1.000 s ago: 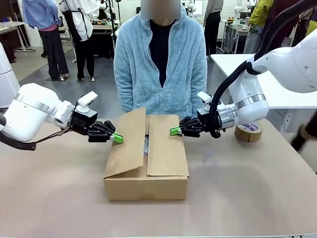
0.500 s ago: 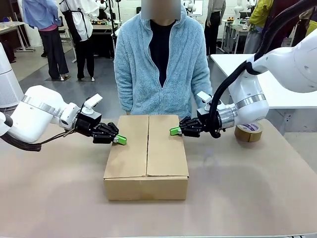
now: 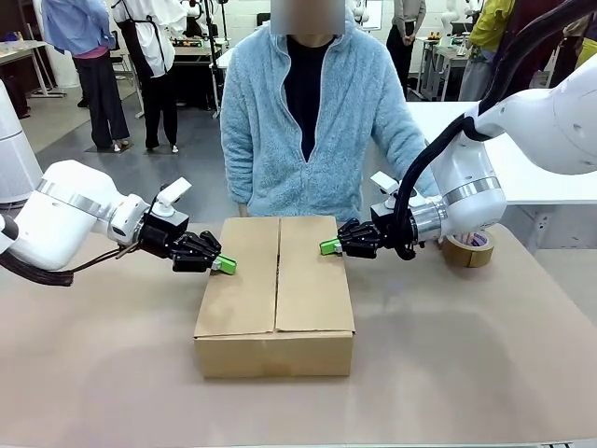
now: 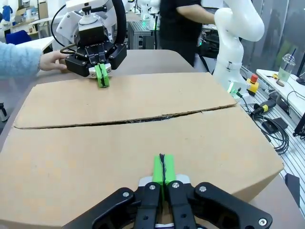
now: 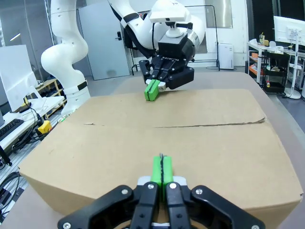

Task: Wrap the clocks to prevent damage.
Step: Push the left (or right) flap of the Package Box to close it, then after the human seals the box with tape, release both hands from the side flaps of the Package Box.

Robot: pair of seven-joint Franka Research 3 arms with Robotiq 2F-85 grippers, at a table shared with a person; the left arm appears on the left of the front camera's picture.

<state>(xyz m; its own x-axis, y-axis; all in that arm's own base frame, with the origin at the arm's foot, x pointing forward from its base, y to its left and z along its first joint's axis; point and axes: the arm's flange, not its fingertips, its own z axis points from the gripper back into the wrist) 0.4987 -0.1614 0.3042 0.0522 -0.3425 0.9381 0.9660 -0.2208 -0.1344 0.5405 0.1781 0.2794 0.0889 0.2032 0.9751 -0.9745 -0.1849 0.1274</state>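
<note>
A brown cardboard box (image 3: 275,289) stands mid-table with both top flaps lying flat and a narrow seam between them. The clocks are hidden from view. My left gripper (image 3: 224,265) is shut, its green tips resting at the left flap's outer edge. In the left wrist view, the left gripper (image 4: 163,169) lies on the box (image 4: 119,148), facing the right gripper (image 4: 101,76). At the right flap's outer edge, my right gripper (image 3: 328,246) is shut on nothing. The right wrist view has the right gripper (image 5: 162,171) on the box (image 5: 200,143), with the left gripper (image 5: 152,89) opposite.
A brown tape roll (image 3: 469,247) lies on the table at the right, behind my right arm. The person stands at the far side, one arm stretched toward that roll; a hand (image 4: 55,59) rests beside my right gripper. Bare tabletop (image 3: 448,355) surrounds the box.
The left flap, raised a second ago, now lies flat; my left gripper moved right and down with it. The person's arm has reached toward the tape roll. My right gripper stayed put.
</note>
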